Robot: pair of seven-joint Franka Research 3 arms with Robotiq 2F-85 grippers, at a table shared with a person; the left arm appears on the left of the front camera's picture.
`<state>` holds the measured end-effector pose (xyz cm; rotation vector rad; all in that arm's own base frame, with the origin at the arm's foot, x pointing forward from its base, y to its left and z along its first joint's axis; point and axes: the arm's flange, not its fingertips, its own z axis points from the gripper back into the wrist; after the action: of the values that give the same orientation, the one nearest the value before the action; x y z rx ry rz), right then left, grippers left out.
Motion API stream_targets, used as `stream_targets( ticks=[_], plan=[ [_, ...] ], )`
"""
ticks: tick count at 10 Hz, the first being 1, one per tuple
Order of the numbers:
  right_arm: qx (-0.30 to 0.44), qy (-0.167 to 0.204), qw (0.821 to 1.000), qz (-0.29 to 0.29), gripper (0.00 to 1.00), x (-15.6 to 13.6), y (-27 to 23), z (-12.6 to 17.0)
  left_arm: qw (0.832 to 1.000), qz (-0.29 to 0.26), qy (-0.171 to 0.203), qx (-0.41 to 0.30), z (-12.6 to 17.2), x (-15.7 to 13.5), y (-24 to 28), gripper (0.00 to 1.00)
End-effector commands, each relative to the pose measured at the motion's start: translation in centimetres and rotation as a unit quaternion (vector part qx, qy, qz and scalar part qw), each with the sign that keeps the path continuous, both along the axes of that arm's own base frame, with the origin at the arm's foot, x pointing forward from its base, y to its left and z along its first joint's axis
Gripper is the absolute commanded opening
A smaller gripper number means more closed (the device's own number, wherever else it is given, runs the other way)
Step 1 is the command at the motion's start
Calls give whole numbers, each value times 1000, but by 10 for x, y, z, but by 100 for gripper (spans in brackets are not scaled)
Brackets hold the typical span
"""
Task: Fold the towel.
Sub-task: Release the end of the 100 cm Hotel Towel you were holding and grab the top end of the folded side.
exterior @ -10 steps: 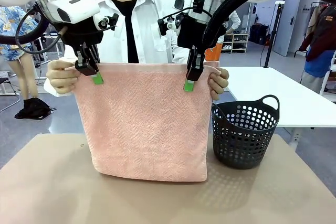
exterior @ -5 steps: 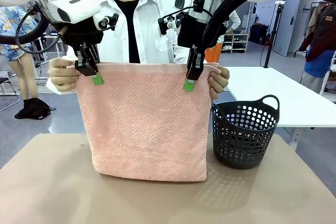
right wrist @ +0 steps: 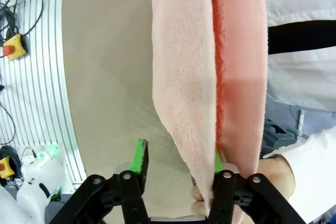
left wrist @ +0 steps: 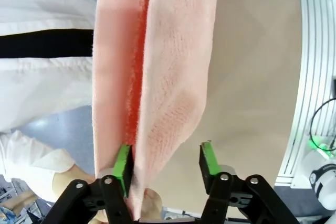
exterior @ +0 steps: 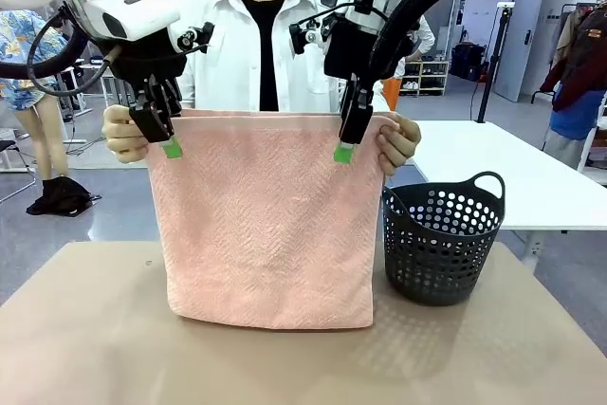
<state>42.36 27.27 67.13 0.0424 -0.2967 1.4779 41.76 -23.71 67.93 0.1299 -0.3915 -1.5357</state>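
Observation:
The pale pink towel point(exterior: 266, 225) hangs doubled over, its lower edge resting on the table. A person's hands point(exterior: 123, 135) point(exterior: 398, 144) pinch its two top corners. My left gripper point(exterior: 163, 139) is at the top left corner, next to the person's hand. In the left wrist view it point(left wrist: 167, 161) stands open: the near layer of towel point(left wrist: 173, 66) brushes one green pad and clear space separates it from the other. My right gripper point(exterior: 347, 144) is at the top right corner. It point(right wrist: 178, 158) is open too, with the towel point(right wrist: 184, 66) lying against one pad.
A black perforated basket point(exterior: 442, 244) stands on the tan table point(exterior: 85, 329) just right of the towel. The person in a white coat stands across the table behind the towel. A white table sits farther back right.
Both grippers have gone from shut on the towel's top edge to open. The person's hands now carry the towel.

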Motion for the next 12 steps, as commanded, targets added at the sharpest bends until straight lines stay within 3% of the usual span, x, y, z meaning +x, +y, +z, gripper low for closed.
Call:
stream_targets(
  ticks=[1, 2, 3, 5, 10, 12],
  plan=[
    [-2, -35, 999, -18, 100, -11, -5, 10, 999, 5, -40, 8, 9, -8, 4, 82],
    [-2, -54, 998, -19, 93, -18, -7, 17, 998, 11, -63, 9, 17, -15, 4, 91],
    [2, -68, 998, -16, 100, -24, -8, 25, 996, 12, -85, 5, 27, -23, 5, 100],
    [-5, -86, 996, -7, 100, -28, -8, 36, 994, 19, -110, 0, 40, -27, 5, 100],
    [-23, -81, 996, -6, 95, 4, 6, 44, 997, 1, -82, 12, 40, 6, -6, 100],
    [-23, -50, 998, -1, 95, 21, 10, 36, 998, 3, -56, 18, 30, 25, -12, 100]
  ],
)
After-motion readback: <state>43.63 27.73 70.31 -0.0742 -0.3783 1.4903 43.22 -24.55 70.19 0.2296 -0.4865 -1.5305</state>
